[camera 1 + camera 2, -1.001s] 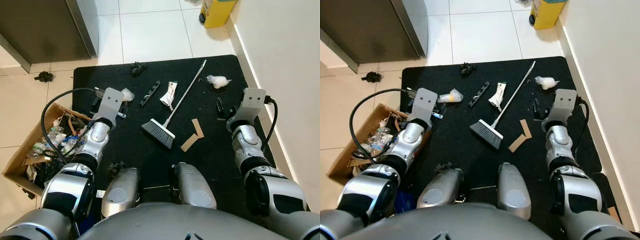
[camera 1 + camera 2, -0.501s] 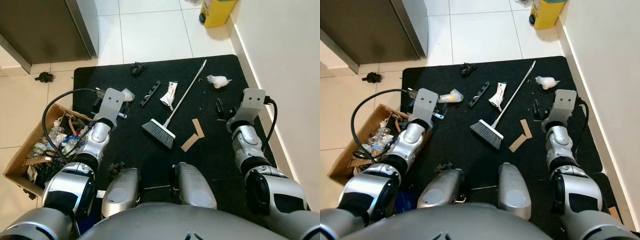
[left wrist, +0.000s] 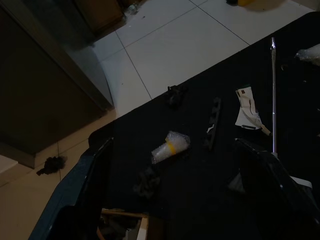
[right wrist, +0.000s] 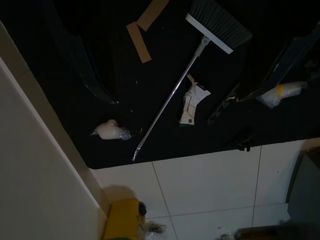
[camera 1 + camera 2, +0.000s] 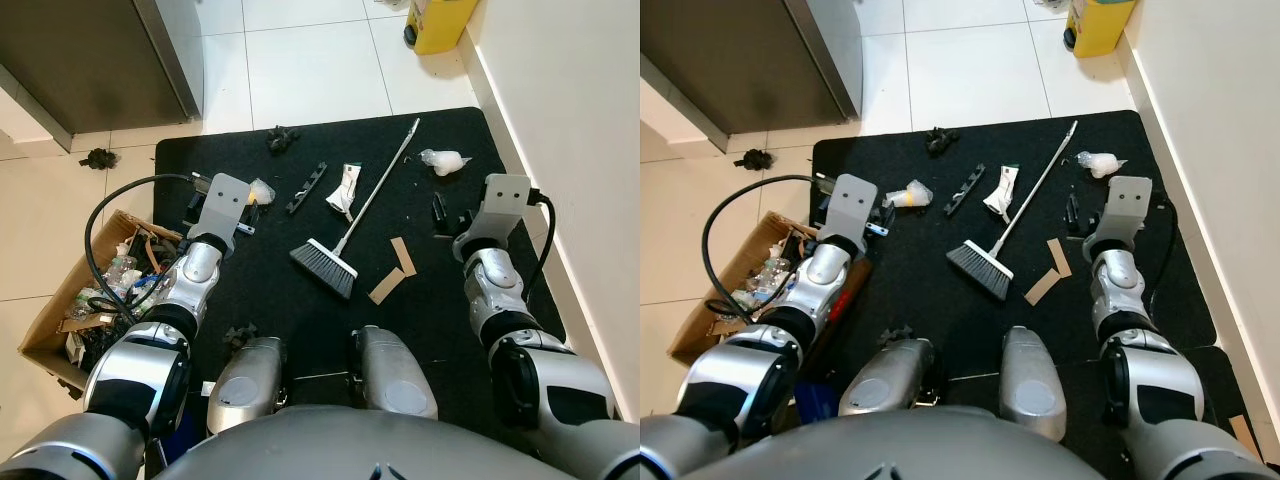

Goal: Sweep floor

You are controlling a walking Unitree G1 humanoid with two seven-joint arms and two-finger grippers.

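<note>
A broom lies flat on the black mat point(image 5: 250, 280), its grey bristle head point(image 5: 323, 268) toward me and its thin silver handle point(image 5: 378, 180) running away to the right. My left gripper point(image 5: 222, 208) hovers high over the mat's left side, left of the broom; its fingers point(image 3: 90, 190) stand wide apart with nothing between them. My right gripper point(image 5: 452, 215) hangs over the mat's right side, right of the handle, open and empty too. Litter lies around the broom: a white packet point(image 5: 345, 188), a black strip point(image 5: 307, 187), a piece of bubble wrap with yellow tape, a crumpled white wrapper point(image 5: 441, 161) and cardboard strips point(image 5: 393, 270).
A cardboard box point(image 5: 50, 320) full of rubbish sits at the mat's left edge, with a black cable point(image 5: 105, 215) looping over it. A white wall point(image 5: 570, 120) runs along the right. A yellow container point(image 5: 437, 20) stands far right; a dark cabinet point(image 5: 90, 50) far left. A black clump lies on the tiles.
The whole picture has slid slightly down and right, so the camera moved. Both grippers and the broom keep their places on the mat.
</note>
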